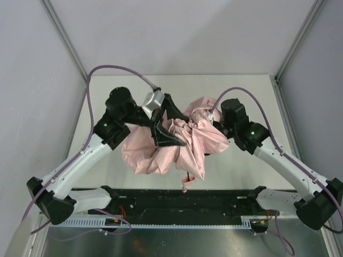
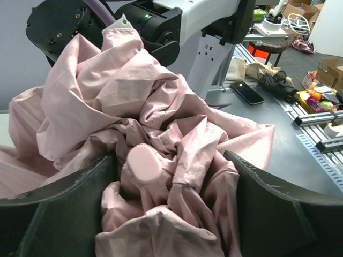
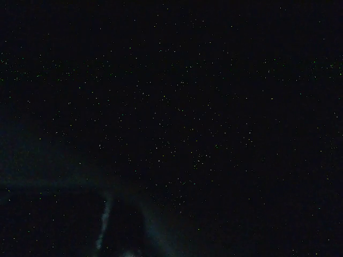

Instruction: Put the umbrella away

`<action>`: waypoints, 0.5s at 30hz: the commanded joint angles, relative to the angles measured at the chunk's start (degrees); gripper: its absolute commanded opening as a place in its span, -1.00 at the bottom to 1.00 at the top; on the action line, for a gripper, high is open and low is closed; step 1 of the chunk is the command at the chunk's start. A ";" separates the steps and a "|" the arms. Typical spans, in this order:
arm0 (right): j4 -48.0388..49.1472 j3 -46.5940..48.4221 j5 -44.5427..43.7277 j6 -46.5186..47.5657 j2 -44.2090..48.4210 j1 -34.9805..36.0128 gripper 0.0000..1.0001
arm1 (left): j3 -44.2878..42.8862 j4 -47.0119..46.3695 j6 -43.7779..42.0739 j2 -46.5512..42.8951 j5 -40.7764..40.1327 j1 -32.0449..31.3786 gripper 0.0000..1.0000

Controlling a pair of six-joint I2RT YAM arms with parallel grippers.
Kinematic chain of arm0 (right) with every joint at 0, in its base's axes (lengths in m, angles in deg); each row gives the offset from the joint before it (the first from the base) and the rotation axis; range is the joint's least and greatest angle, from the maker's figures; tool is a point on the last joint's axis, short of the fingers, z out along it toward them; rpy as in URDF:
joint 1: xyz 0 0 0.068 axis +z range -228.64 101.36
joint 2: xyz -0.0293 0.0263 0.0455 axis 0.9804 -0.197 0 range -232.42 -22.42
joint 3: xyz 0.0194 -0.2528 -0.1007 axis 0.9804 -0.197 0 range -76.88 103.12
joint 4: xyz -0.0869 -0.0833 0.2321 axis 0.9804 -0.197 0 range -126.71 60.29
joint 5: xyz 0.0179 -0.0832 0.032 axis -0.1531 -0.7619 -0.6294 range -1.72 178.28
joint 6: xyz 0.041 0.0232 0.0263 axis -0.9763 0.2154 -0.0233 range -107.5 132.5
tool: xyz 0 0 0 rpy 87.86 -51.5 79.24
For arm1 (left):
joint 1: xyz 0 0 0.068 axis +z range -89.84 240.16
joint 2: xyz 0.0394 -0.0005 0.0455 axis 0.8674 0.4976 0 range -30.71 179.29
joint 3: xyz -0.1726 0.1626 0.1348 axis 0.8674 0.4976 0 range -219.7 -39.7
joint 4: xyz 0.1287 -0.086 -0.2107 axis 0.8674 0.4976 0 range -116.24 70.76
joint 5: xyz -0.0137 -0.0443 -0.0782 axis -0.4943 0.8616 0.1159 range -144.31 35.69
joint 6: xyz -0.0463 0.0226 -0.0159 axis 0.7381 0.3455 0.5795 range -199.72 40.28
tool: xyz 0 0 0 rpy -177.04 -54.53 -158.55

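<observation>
Pink umbrella (image 1: 199, 142) bunched up, left gripper (image 2: 170, 160) spread wide astride it; right gripper (image 1: 214, 118) (fabric-buried) — can't tell.

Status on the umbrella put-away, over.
Left gripper open, jaws either side of bunched fabric. Right gripper buried in fabric, state unreadable. Umbrella crumpled, canopy loose. Right wrist view blacked out.

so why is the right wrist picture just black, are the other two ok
Right wrist view: almost fully dark, only speckle noise and a faint pale streak at lower left; the lens is probably smothered by the umbrella fabric. Top external view: evenly lit and sharp. Left wrist view: bright, fabric folds crisp.
</observation>
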 commanded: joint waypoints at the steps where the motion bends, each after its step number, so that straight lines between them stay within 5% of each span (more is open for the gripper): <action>1: 3.52 7.99 3.45 4.08 -2.19 -3.54 -1.00 | -3.35 2.42 3.31 4.60 13.15 2.34 0.52; 5: 3.80 11.42 4.92 4.09 -5.14 -6.04 -1.00 | -5.79 2.44 3.39 8.27 15.40 4.11 0.15; 11: 10.26 13.30 5.67 -0.33 -8.83 -10.61 -1.00 | -8.98 2.46 2.05 10.62 13.48 6.83 -0.79; 14: 15.35 13.39 3.57 -4.24 -10.51 -13.33 -0.98 | -9.09 2.55 1.69 10.78 9.22 9.10 -0.97; 15: 16.30 13.37 2.88 -4.99 -11.05 -14.13 -0.84 | -8.90 2.51 1.81 10.64 7.48 10.04 -0.99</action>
